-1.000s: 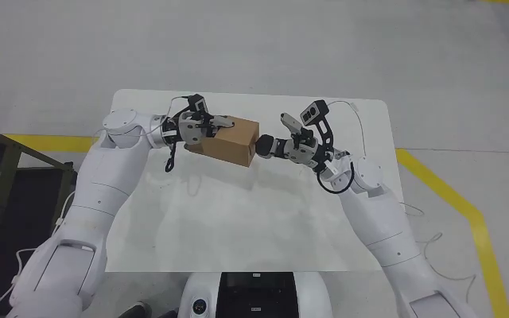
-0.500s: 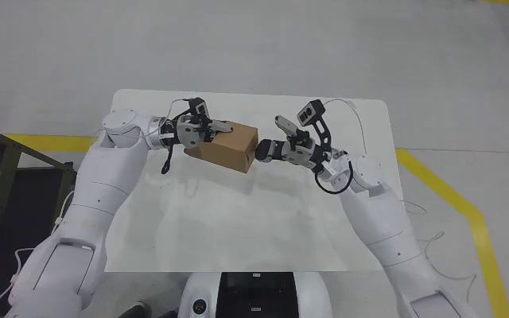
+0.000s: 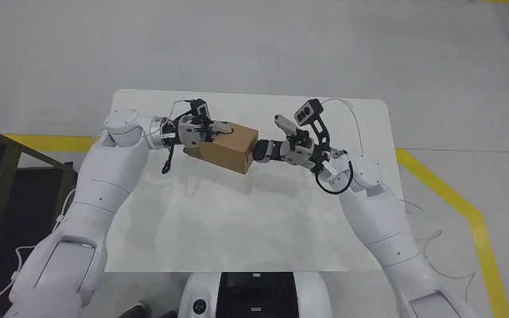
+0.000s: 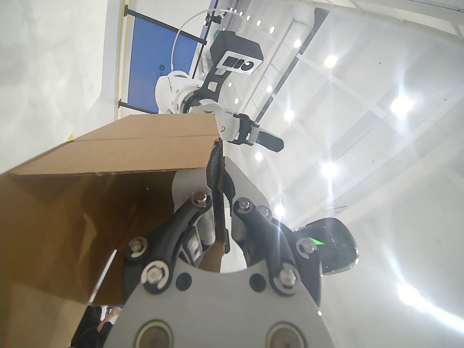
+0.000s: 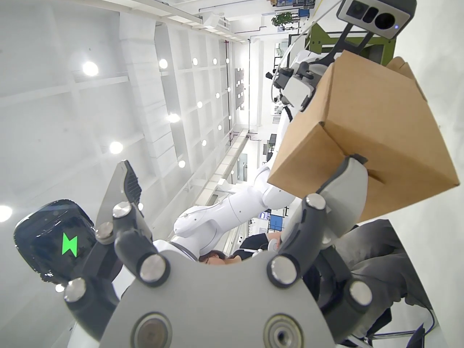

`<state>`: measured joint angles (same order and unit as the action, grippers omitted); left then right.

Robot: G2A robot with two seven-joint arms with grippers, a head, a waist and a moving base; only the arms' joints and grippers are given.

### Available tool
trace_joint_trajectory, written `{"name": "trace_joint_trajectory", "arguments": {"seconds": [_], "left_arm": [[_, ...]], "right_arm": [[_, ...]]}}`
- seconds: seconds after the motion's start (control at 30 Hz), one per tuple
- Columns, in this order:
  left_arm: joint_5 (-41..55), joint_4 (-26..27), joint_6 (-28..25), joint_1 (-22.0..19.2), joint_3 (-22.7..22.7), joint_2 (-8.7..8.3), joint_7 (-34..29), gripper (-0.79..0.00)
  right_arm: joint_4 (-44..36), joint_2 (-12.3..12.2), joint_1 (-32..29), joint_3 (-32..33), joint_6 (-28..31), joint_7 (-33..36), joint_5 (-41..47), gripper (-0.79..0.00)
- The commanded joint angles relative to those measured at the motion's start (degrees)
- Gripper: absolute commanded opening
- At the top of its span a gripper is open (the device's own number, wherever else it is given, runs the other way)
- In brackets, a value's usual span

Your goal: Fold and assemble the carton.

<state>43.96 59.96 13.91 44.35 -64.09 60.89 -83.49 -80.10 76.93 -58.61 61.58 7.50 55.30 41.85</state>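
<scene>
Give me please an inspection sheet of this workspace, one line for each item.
Surface: white table, rectangular.
Job's things: brown carton held above table; end at right gripper closed, end at left gripper open.
Clutter: nothing seen.
Grippers: left gripper shut on carton wall; right gripper open, one finger against carton's closed end.
Cables: white cable loops from right wrist camera.
Surroundings: grey floor, yellow line, dark frame beside left arm.
</scene>
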Motion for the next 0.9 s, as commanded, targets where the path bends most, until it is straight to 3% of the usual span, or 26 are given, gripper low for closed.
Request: {"name": "trace_joint_trajectory", "arguments": {"seconds": [0.0,0.87], "left_arm": [[0.15,-0.17,0.15,-0.15,0.16,0.04,-0.27,-0.785],[1.23,-1.91,0.66,-0.79,1.18,0.21,-1.33,-0.785]], "right_arm": [[-0.02,0.08,0.13,-0.3,-0.1,-0.13,0.06,0.0],[2.16,1.27,1.85,-2.64,1.58,-0.61,1.96,0.0]]}}
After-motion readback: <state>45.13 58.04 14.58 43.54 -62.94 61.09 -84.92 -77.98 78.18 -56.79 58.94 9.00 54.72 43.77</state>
